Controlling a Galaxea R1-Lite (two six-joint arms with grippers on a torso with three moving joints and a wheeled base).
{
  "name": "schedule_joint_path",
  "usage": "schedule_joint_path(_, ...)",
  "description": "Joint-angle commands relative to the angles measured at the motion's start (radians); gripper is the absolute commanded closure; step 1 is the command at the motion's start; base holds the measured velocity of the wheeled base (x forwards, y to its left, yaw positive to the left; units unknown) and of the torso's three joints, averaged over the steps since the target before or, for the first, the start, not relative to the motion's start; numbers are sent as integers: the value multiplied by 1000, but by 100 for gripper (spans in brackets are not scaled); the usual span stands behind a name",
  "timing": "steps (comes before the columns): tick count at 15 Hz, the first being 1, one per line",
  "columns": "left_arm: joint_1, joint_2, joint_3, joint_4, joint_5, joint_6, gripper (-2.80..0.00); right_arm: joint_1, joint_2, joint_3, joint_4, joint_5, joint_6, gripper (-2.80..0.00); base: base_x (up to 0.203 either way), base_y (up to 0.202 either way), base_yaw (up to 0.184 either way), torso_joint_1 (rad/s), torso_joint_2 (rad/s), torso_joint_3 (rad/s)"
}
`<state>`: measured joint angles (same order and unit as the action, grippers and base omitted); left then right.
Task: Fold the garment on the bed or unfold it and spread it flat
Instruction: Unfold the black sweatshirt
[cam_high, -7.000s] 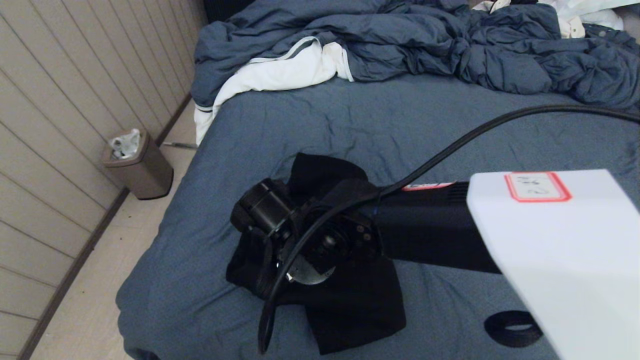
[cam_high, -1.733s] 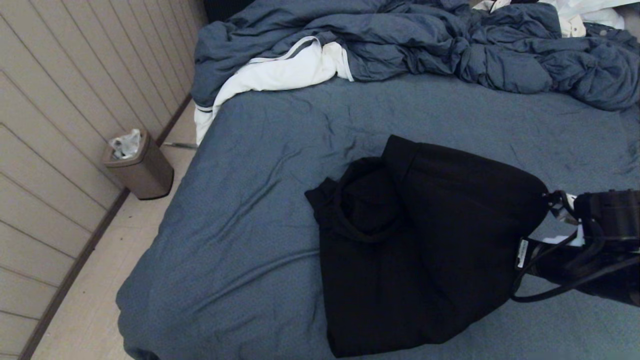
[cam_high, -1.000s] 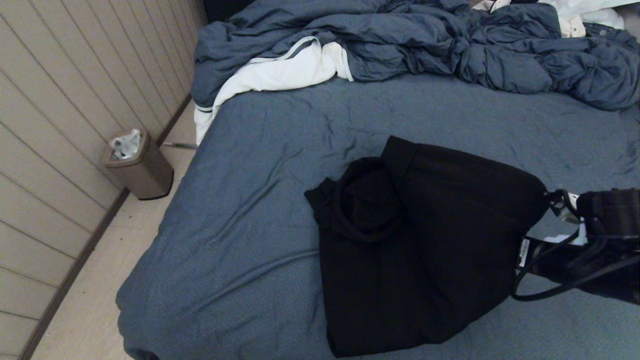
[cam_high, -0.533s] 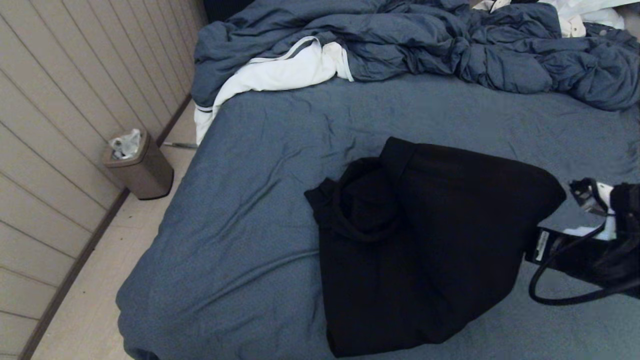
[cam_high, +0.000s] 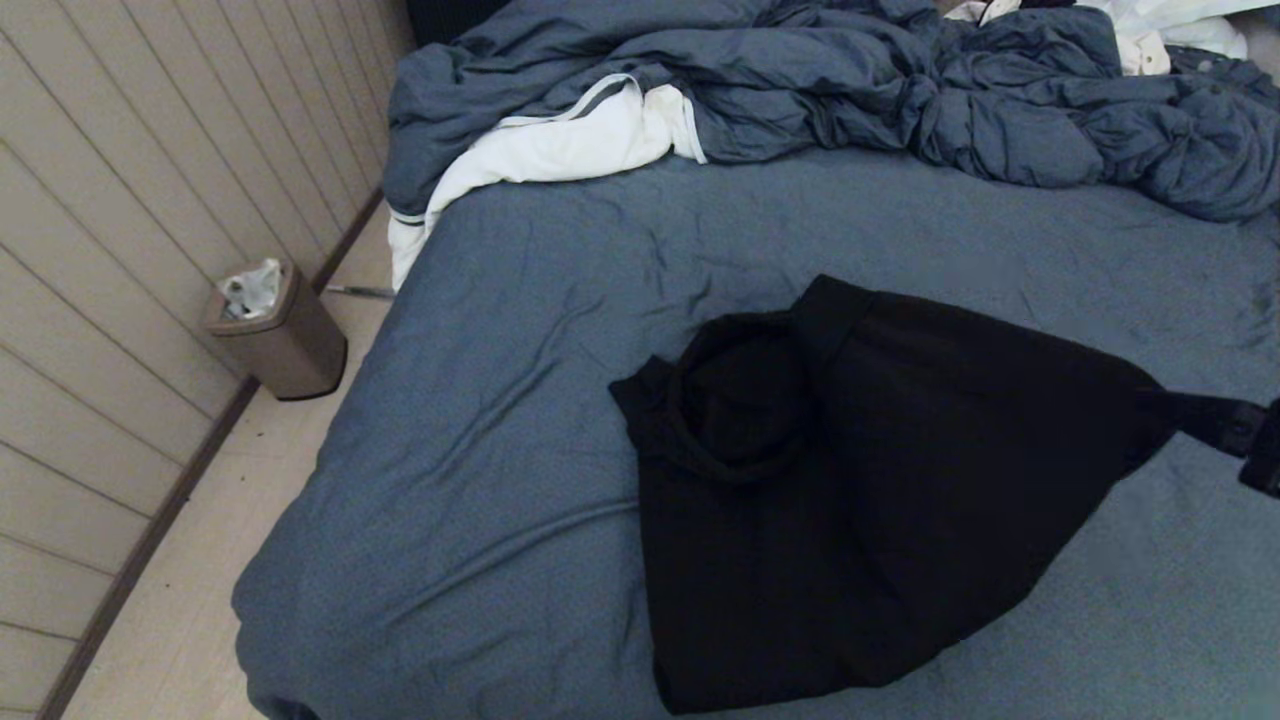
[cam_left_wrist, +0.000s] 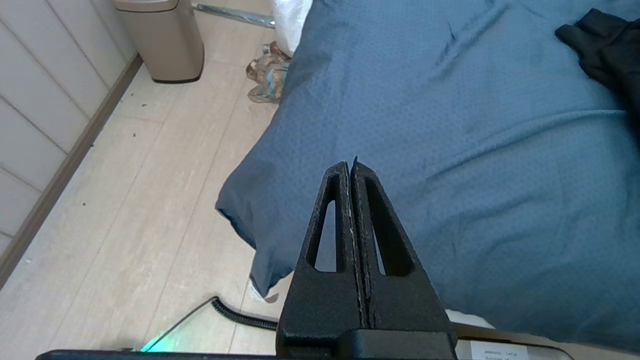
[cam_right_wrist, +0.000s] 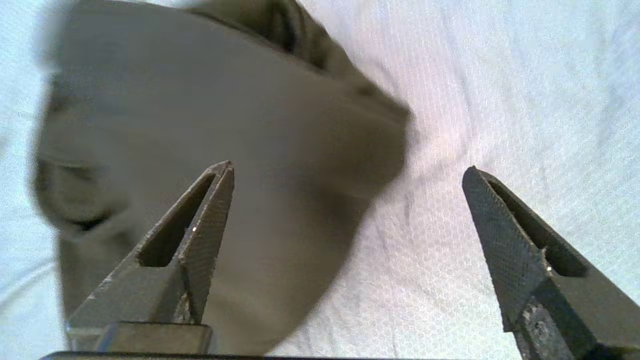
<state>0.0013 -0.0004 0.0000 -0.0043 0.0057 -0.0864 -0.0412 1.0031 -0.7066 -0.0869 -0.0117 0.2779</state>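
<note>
Lying folded: black garment

The right claw is hanging wide apart above the garment lying on the bed.

Bare sheet of the bed lies left of the garment; rumpled comforter blocks the far side

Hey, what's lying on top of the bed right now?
On the bed's blue-grey sheet lies the black garment, bunched and partly folded. Farther back are a rumpled blue-grey comforter and a white cloth. Whatever is beneath these is hidden.
</note>
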Motion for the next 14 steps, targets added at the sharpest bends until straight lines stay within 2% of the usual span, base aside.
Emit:
schedule_joint_path(1, 0, 0, 0, 0, 0, -1, 0, 18, -45, -24, 2, 3, 1, -280, 0, 0, 0, 0, 0, 0)
schedule_joint_path(6, 0, 0, 0, 0, 1, 0, 0, 194, 32, -121, 51, 0, 11, -280, 0, 0, 0, 0, 0, 0)
schedule_joint_path(7, 0, 0, 0, 0, 2, 4, 0, 221, 61, -130, 69, -2, 17, 0, 0, 0, 0, 0, 0, 0)
schedule_joint_path(10, 0, 0, 0, 0, 3, 7, 0, 243, 138, -156, 79, -3, 28, 0, 0, 0, 0, 0, 0, 0)
schedule_joint_path(11, 1, 0, -1, 5, 7, 6, 0, 243, 165, -176, 79, -1, 31, -195, 0, 0, 0, 0, 0, 0)
schedule_joint_path(12, 2, 0, -3, 9, 8, 5, 0, 244, 191, -200, 79, -1, 32, -280, 0, 0, 0, 0, 0, 0)
schedule_joint_path(14, 2, 6, -62, 25, 8, 4, 0, 244, 244, -258, 80, -1, 38, -280, 0, 0, 0, 0, 0, 0)
